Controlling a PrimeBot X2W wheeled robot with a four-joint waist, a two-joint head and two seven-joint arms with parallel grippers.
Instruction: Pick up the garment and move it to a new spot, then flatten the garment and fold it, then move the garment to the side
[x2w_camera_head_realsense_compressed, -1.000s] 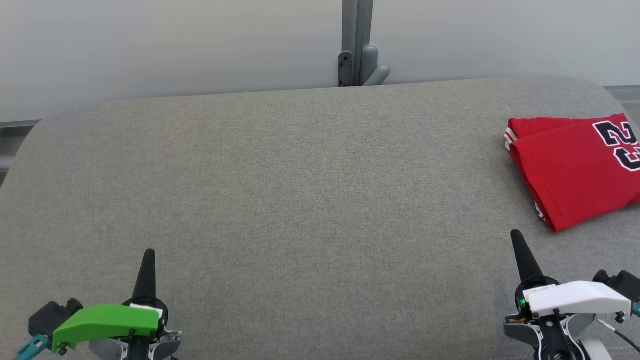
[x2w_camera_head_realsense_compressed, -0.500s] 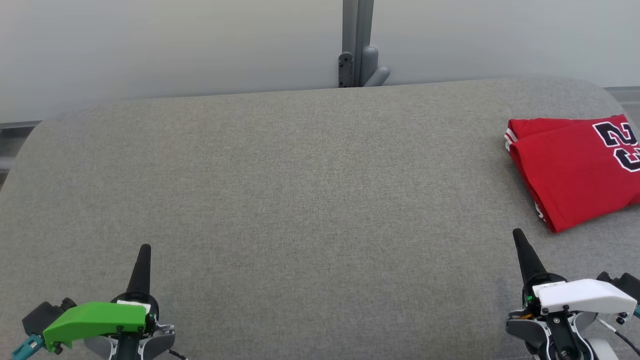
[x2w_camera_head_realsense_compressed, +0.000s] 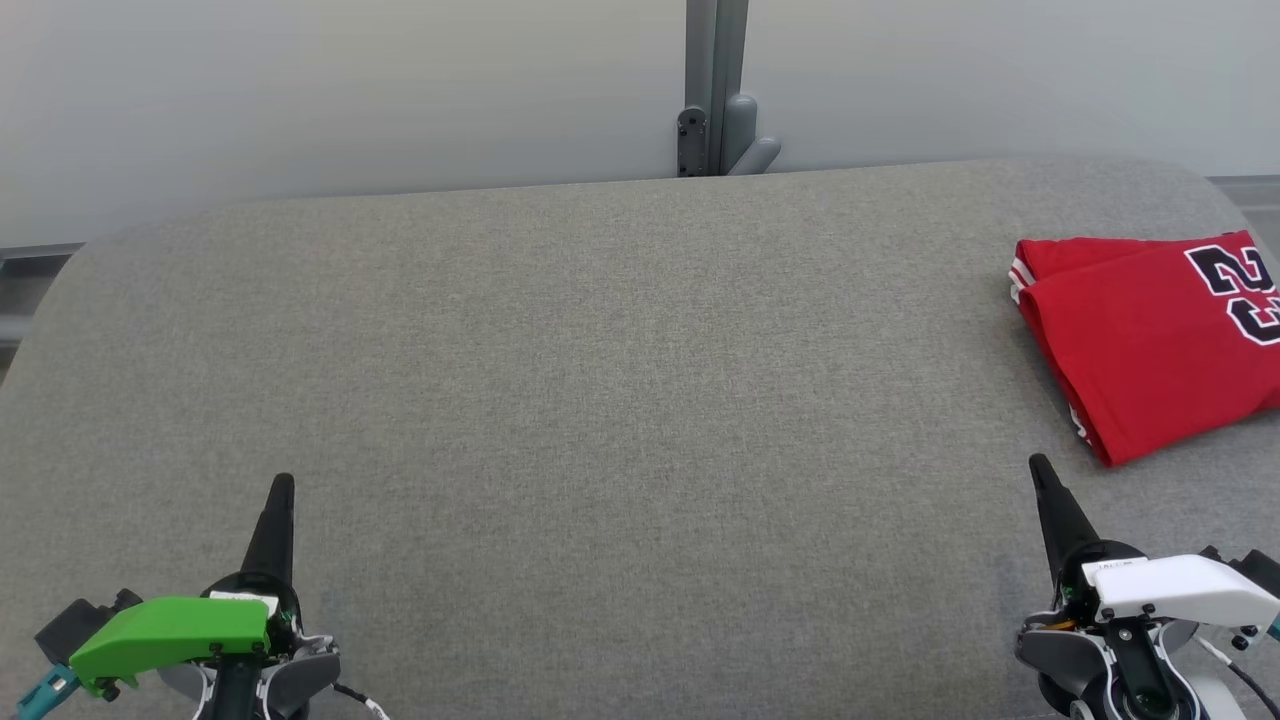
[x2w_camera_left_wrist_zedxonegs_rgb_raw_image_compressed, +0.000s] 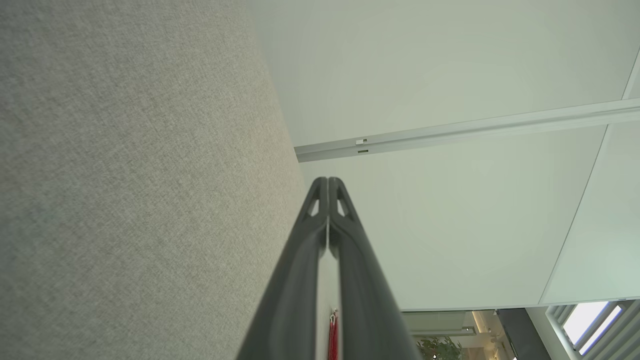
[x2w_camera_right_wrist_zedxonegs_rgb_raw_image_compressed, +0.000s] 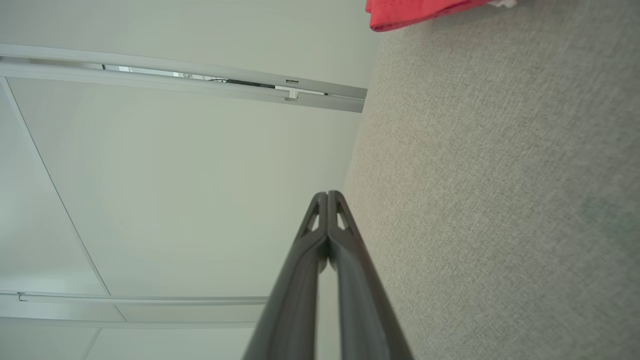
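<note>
The garment (x2w_camera_head_realsense_compressed: 1150, 345), a red jersey with dark numbers, lies folded at the right edge of the grey fabric surface (x2w_camera_head_realsense_compressed: 620, 380); its red edge (x2w_camera_right_wrist_zedxonegs_rgb_raw_image_compressed: 420, 12) also shows at the top of the right wrist view. My left gripper (x2w_camera_head_realsense_compressed: 283, 483) rests at the lower left, shut and empty, fingertips pressed together (x2w_camera_left_wrist_zedxonegs_rgb_raw_image_compressed: 328, 180). My right gripper (x2w_camera_head_realsense_compressed: 1039, 463) sits at the lower right, shut with nothing in it (x2w_camera_right_wrist_zedxonegs_rgb_raw_image_compressed: 328, 194), a short way below the garment's near corner and apart from it.
A grey post with a bracket (x2w_camera_head_realsense_compressed: 715, 90) stands behind the surface's far edge against a pale wall. The surface's rounded corners curve off at the far left and far right.
Both grippers have drifted slightly: the left one up and to the left in the head view, the right one a little to the right. The garment has not moved.
</note>
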